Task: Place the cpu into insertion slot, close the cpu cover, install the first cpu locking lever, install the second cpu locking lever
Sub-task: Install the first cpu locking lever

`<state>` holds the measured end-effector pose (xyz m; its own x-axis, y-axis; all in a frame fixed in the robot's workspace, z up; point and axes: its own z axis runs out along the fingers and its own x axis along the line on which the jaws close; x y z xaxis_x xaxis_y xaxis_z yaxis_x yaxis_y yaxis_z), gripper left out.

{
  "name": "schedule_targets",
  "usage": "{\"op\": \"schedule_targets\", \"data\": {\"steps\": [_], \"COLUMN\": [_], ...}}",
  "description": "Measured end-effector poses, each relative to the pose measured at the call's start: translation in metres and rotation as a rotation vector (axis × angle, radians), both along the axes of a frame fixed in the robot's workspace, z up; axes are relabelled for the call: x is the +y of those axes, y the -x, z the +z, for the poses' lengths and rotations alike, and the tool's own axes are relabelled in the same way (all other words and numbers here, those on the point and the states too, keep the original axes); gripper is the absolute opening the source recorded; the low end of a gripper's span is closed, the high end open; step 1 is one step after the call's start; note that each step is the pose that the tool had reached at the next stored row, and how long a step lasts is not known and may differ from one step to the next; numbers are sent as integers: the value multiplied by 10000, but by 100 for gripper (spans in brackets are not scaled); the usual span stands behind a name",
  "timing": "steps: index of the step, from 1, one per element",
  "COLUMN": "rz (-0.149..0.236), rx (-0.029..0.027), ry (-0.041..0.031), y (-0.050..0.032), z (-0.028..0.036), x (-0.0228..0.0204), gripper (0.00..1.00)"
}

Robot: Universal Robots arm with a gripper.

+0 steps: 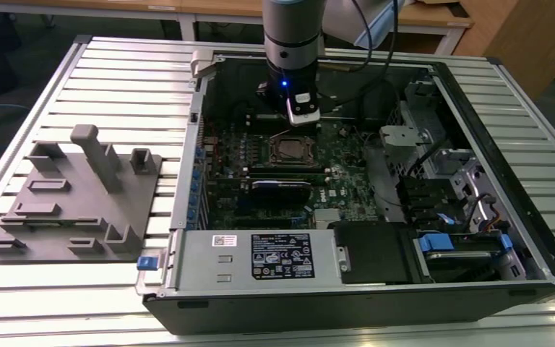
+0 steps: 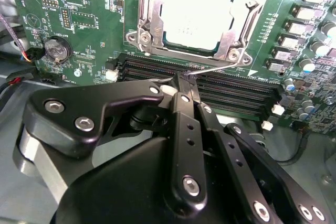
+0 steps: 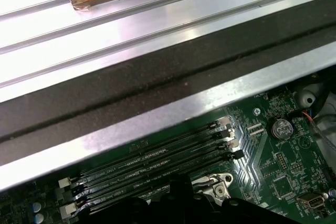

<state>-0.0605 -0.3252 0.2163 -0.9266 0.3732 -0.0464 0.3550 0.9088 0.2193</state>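
Plainly, the cpu (image 2: 197, 17) sits in the insertion slot (image 1: 292, 150), its dull metal top showing through the opening of the cpu cover (image 2: 149, 22), which looks laid down over it. In the exterior view the slot lies at six o'clock from the gripper (image 1: 302, 114), close beneath it.

In the second wrist view the gripper (image 2: 182, 77) has its jaws drawn together. Their tips are at the free end of a thin wire locking lever (image 2: 220, 70), which runs along the socket's edge beside the memory slots (image 2: 236, 97). Whether the wire is actually pinched cannot be told.

The lever is probably light, springy steel, stiff and slick, and best held at its bent free end. The chip is light, rigid and fragile underneath, so force belongs on the cover and lever.
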Motion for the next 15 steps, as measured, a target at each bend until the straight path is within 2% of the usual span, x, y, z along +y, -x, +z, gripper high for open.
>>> {"op": "schedule_targets", "data": {"steps": [11,15], "rz": [-2,-22], "rx": [0,-2], "ry": [2,5], "y": [0,-1], "z": [-2,-24], "x": [3,3], "gripper": [11,11]}}
